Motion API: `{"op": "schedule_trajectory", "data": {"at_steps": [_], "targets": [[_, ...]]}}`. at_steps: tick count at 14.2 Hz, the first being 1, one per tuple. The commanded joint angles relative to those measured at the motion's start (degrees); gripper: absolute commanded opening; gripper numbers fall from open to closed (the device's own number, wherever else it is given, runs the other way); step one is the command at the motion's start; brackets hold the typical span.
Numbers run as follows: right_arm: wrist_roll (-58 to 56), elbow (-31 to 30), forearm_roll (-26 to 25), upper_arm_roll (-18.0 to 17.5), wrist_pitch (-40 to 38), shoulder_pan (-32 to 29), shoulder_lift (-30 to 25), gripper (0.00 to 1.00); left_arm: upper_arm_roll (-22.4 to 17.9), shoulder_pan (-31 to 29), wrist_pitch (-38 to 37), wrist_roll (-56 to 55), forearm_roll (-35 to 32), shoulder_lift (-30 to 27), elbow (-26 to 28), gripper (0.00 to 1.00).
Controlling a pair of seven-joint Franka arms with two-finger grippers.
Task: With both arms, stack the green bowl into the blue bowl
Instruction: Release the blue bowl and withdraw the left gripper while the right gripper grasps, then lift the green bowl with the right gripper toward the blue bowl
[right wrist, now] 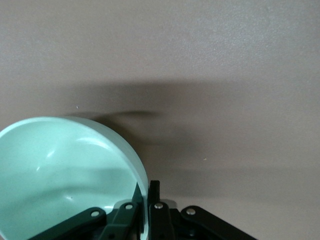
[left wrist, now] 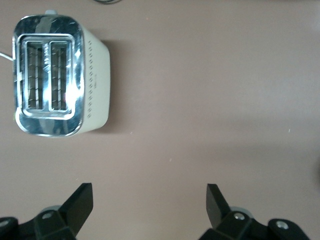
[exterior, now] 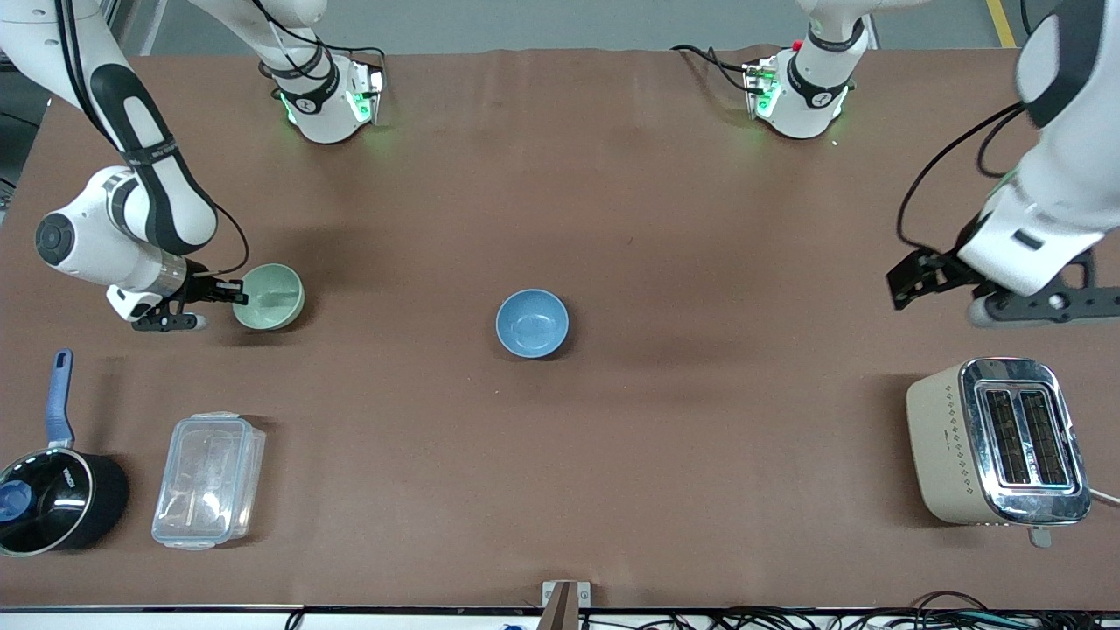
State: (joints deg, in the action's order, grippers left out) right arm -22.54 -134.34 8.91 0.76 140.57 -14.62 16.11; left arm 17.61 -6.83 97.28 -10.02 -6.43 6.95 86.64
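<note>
The pale mint-green bowl [exterior: 269,297] is toward the right arm's end of the table. My right gripper [exterior: 229,291] is shut on its rim, one finger inside and one outside; the right wrist view shows the bowl [right wrist: 60,170] tilted and pinched in my right gripper [right wrist: 147,192]. Whether the bowl is off the table I cannot tell. The sky-blue bowl [exterior: 532,323] stands empty at the middle of the table. My left gripper [exterior: 910,278] is open and empty, up over the bare table by the toaster; it also shows in the left wrist view [left wrist: 149,200].
A cream and chrome toaster [exterior: 997,442] stands near the front camera at the left arm's end; it also shows in the left wrist view [left wrist: 57,75]. A clear plastic lidded box [exterior: 208,479] and a black saucepan with a blue handle [exterior: 48,490] stand near the front camera at the right arm's end.
</note>
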Motion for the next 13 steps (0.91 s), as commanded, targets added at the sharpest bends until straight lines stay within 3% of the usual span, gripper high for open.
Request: {"op": "schedule_trajectory", "data": {"at_steps": [1,4,6,10,13], "targets": [[-1.1,-0.2,1.4,-0.4,-3.4,0.4,-1.8,0.0,-1.3,-0.5,-1.6,3.9,2.6,-4.7,3.3,1.0],[-0.9,6.0,1.4,-0.3,-13.4,0.3,-3.4,0.0,-6.3,2.6,-2.5,6.9,4.4,-8.5,6.6,1.0],[-0.6,12.0,1.5,-0.3,-21.0,0.3,-3.4,0.0,-11.9,7.4,-3.9,7.4,4.6,-11.0,8.7,1.0],[1.9,20.9,6.2,-0.6,-32.0,1.1,-3.2,0.0,-14.0,10.0,-4.0,7.4,6.0,-14.5,12.6,1.0],[10.6,25.3,6.4,-0.7,-36.2,5.6,-3.3,0.0,-14.2,10.2,-4.0,7.3,6.0,-14.7,12.7,1.0]]}}
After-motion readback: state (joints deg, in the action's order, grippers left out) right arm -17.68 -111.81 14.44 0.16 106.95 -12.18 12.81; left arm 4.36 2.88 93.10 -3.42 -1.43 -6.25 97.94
